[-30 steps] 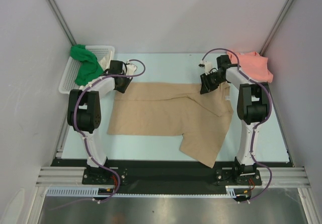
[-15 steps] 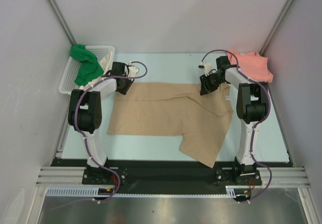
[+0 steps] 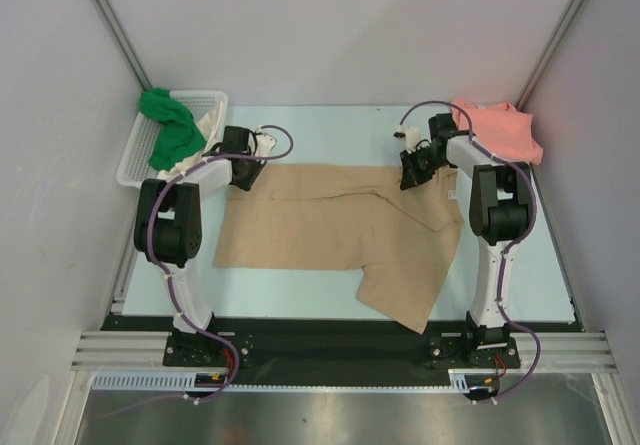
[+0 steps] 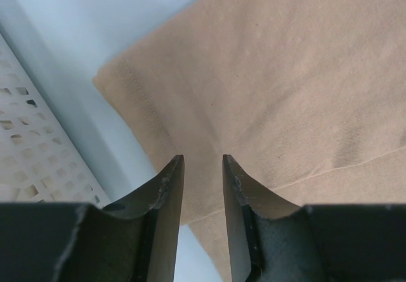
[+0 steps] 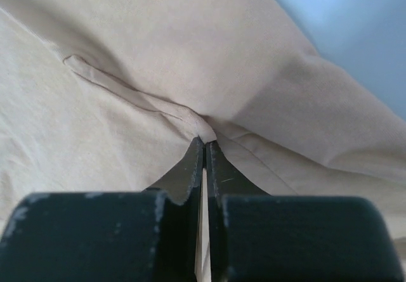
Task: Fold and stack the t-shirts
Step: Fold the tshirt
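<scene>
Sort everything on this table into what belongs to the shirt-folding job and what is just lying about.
For the job: tan shirt, spread out and pinched by the right hand; pink shirt, far right corner; green shirt, draped over the white basket; cream shirt, inside it.
Just lying about: white basket.
</scene>
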Motion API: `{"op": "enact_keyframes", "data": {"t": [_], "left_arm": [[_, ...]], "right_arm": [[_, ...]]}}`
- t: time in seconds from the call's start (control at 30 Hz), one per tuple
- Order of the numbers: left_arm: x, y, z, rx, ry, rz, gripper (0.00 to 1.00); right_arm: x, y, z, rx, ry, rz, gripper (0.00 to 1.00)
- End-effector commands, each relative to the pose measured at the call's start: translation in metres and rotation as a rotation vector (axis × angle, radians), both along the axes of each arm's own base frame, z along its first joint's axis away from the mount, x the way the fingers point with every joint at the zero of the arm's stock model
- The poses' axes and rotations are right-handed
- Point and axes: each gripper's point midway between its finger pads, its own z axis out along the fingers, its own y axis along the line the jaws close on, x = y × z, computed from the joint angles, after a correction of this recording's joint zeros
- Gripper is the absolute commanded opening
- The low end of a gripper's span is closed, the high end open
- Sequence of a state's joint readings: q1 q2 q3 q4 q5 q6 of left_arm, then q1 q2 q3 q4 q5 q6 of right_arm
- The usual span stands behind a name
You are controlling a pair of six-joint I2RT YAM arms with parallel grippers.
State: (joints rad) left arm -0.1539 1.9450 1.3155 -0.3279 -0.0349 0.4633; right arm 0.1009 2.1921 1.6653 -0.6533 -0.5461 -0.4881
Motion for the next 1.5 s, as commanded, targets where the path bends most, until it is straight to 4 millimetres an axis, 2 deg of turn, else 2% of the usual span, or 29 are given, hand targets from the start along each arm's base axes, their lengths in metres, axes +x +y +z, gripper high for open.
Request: {"op": "enact_keyframes", "data": {"t": [0.0,0.1,0.13,0.17,0.3,0.33,0.37,0.4,0.47,0.53,0.57,0.63,0.67,0.7,0.77,0.8,0.83,0.9,1.0,1.03,1.07,1.1,1.3,1.47], "left_arm": [[0.01,-0.003,0.028,-0.004,-0.091,-0.005,0.35],[0.013,-0.003,0.028,-0.006,-0.097,-0.01,0.35],[0.017,-0.004,0.032,-0.007,-0.103,-0.01,0.34],[0.017,-0.004,0.024,-0.009,-0.08,0.0,0.33],[0.021,-0.004,0.022,-0.026,-0.071,0.016,0.32],[0.022,-0.005,0.023,-0.029,-0.075,0.013,0.33],[0.023,-0.005,0.023,-0.027,-0.077,0.01,0.32],[0.023,-0.005,0.02,-0.023,-0.068,0.01,0.33],[0.027,-0.004,0.023,-0.018,-0.071,0.008,0.32],[0.031,-0.003,0.028,-0.014,-0.083,0.009,0.32],[0.032,-0.002,0.029,-0.01,-0.087,0.008,0.32],[0.038,0.0,0.032,-0.006,-0.097,0.012,0.32],[0.038,0.002,0.031,-0.003,-0.083,0.015,0.32],[0.039,0.003,0.031,-0.002,-0.076,0.016,0.32],[0.047,0.006,0.029,-0.003,-0.062,0.03,0.31],[0.044,0.008,0.026,-0.002,-0.036,0.033,0.31],[0.05,0.01,0.03,-0.002,-0.046,0.04,0.31],[0.05,0.014,0.024,0.007,-0.033,0.057,0.29],[0.05,0.017,0.02,0.023,-0.025,0.06,0.28],[0.049,0.018,0.017,0.029,-0.018,0.06,0.28],[0.049,0.019,0.015,0.034,-0.014,0.057,0.28],[0.049,0.021,0.011,0.042,-0.009,0.062,0.28],[0.053,0.023,0.004,0.058,-0.002,0.064,0.27],[0.059,0.026,-0.003,0.085,0.003,0.062,0.29]], "right_arm": [[0.001,0.003,0.054,0.004,-0.116,0.013,0.0],[-0.02,0.012,0.063,0.009,-0.107,0.03,0.0],[-0.026,0.015,0.078,0.013,-0.138,0.036,0.0],[-0.043,0.02,0.069,0.011,-0.103,0.047,0.0],[-0.097,0.044,0.068,0.01,-0.069,0.111,0.03],[-0.108,0.055,0.068,0.013,-0.064,0.131,0.07],[-0.114,0.057,0.074,0.016,-0.079,0.135,0.24],[-0.124,0.057,0.068,0.013,-0.056,0.136,0.34],[-0.124,0.054,0.07,0.004,-0.064,0.125,0.37],[-0.112,0.047,0.078,-0.005,-0.095,0.096,0.37],[-0.1,0.033,0.082,0.0,-0.102,0.044,0.37],[-0.074,0.02,0.087,0.02,-0.121,-0.029,0.37],[-0.063,0.006,0.085,0.024,-0.111,-0.085,0.37],[-0.054,-0.001,0.079,0.018,-0.105,-0.107,0.38],[-0.032,-0.016,0.081,-0.005,-0.15,-0.148,0.38],[-0.022,-0.03,0.079,-0.026,-0.164,-0.178,0.37],[-0.009,-0.036,0.075,-0.033,-0.17,-0.193,0.37],[0.004,-0.054,0.069,-0.057,-0.176,-0.23,0.38],[0.024,-0.066,0.064,-0.083,-0.194,-0.256,0.38],[0.031,-0.086,0.064,-0.091,-0.2,-0.3,0.38],[0.039,-0.091,0.062,-0.096,-0.206,-0.311,0.38],[0.045,-0.102,0.062,-0.105,-0.215,-0.333,0.38],[0.069,-0.123,0.05,-0.13,-0.224,-0.366,0.37],[0.07,-0.13,0.03,-0.15,-0.191,-0.352,0.37]]}}
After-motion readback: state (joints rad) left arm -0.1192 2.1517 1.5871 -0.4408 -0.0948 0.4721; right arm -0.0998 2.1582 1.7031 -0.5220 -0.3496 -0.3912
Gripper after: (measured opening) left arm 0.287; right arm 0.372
